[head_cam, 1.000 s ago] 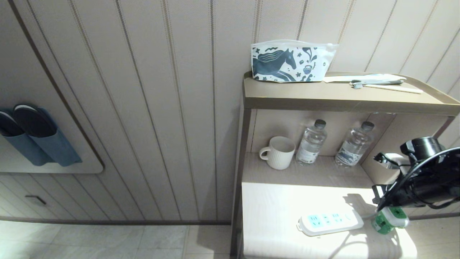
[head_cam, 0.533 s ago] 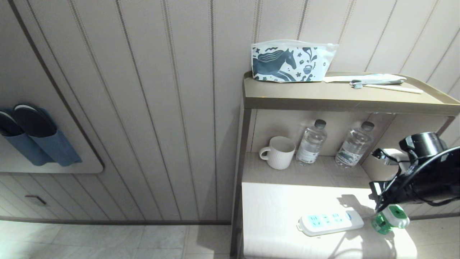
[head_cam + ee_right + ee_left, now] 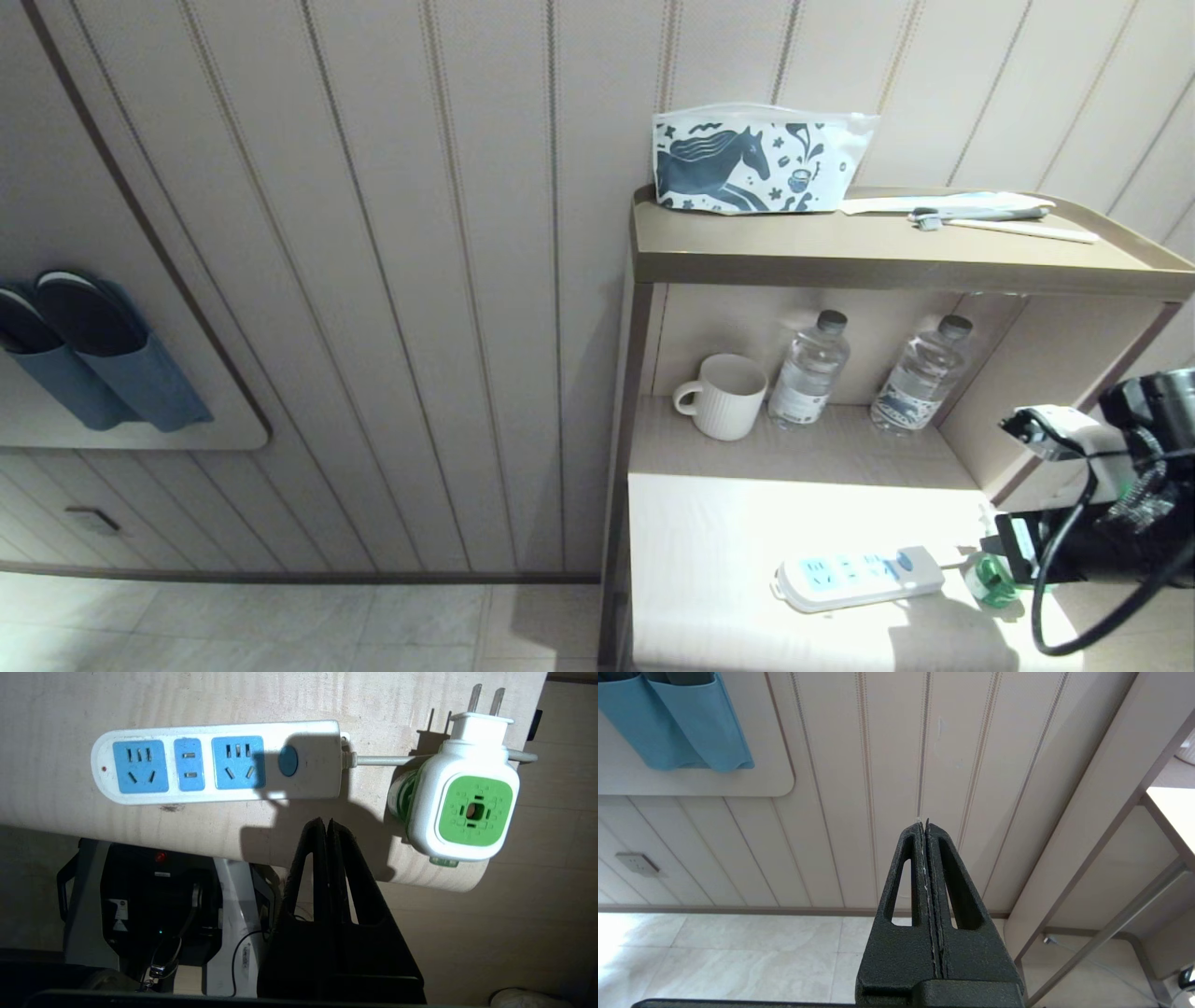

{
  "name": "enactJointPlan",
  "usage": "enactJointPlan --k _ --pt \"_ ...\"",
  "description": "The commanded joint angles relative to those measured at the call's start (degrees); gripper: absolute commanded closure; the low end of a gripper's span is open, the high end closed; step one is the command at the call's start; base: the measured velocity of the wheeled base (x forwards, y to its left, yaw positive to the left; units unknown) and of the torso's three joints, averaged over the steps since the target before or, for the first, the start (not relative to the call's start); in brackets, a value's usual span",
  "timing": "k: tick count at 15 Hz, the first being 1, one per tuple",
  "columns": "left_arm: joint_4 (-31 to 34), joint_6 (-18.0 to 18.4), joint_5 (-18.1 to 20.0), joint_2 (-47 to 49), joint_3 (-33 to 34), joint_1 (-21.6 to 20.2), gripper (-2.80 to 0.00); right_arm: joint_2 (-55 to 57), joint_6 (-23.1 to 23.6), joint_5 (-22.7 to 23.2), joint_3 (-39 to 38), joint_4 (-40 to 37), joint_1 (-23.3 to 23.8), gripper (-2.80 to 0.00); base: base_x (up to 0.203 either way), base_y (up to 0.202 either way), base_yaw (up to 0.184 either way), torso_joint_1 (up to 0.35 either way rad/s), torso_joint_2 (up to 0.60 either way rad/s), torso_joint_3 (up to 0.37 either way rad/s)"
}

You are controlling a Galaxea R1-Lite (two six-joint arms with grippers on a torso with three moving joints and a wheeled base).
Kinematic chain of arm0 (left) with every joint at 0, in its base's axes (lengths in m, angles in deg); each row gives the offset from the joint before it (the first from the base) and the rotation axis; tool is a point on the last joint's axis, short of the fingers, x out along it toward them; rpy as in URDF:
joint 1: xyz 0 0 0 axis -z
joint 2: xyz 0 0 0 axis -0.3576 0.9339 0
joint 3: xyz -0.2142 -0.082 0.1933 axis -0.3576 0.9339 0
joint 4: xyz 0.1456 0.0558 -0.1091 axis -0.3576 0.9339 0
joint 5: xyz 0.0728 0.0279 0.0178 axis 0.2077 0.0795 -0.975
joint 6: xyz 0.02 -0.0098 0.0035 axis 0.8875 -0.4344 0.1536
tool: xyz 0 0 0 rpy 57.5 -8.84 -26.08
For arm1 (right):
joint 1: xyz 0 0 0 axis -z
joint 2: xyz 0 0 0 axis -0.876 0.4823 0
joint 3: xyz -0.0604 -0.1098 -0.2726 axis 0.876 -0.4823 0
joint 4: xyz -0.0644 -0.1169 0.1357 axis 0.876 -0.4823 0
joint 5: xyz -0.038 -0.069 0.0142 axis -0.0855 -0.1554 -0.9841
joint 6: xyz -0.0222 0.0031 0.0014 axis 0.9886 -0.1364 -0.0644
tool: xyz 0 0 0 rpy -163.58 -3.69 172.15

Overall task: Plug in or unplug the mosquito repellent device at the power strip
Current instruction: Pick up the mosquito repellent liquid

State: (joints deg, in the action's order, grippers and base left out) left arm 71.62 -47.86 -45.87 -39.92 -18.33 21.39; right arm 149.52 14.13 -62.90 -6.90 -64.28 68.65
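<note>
The power strip (image 3: 857, 579) (image 3: 215, 763) lies flat on the lit lower shelf (image 3: 709, 541), white with light-blue sockets that all stand empty. Beside its cord end lies the mosquito repellent device (image 3: 467, 798), white with a green patch, its two prongs free in the air. In the head view only the green bottle (image 3: 990, 581) shows, with my right arm (image 3: 1120, 523) covering the rest. My right gripper (image 3: 325, 822) is shut and empty, hanging over the shelf's front edge between strip and device. My left gripper (image 3: 923, 826) is shut, parked facing the wall and floor.
A white mug (image 3: 724, 397) and two clear water bottles (image 3: 808, 371) (image 3: 922, 375) stand on the middle shelf. A horse-print pouch (image 3: 752, 161) and a toothbrush (image 3: 980, 213) lie on top. My own base (image 3: 154, 905) shows below the shelf's edge.
My right arm has drawn back toward the right edge of the head view and risen a little, now covering the device's white head. Strip and device stay put.
</note>
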Motion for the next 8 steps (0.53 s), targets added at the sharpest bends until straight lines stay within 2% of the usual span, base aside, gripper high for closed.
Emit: enactJointPlan --k 1,6,8 --pt "0.0 0.0 0.0 0.0 -0.1 0.0 0.00 -9.5 0.1 0.0 -3.3 -0.1 -0.3 0.00 0.000 0.000 0.000 0.000 0.00 0.000" --pt "0.0 0.0 0.0 0.0 -0.1 0.0 0.00 -32.6 2.8 -0.4 -10.2 -1.1 -0.8 0.00 0.000 0.000 0.000 0.000 0.00 0.000" --pt "0.0 0.0 0.0 0.0 -0.1 0.0 0.00 -41.8 3.3 -1.1 -10.2 -4.4 -0.3 0.00 0.000 0.000 0.000 0.000 0.00 0.000"
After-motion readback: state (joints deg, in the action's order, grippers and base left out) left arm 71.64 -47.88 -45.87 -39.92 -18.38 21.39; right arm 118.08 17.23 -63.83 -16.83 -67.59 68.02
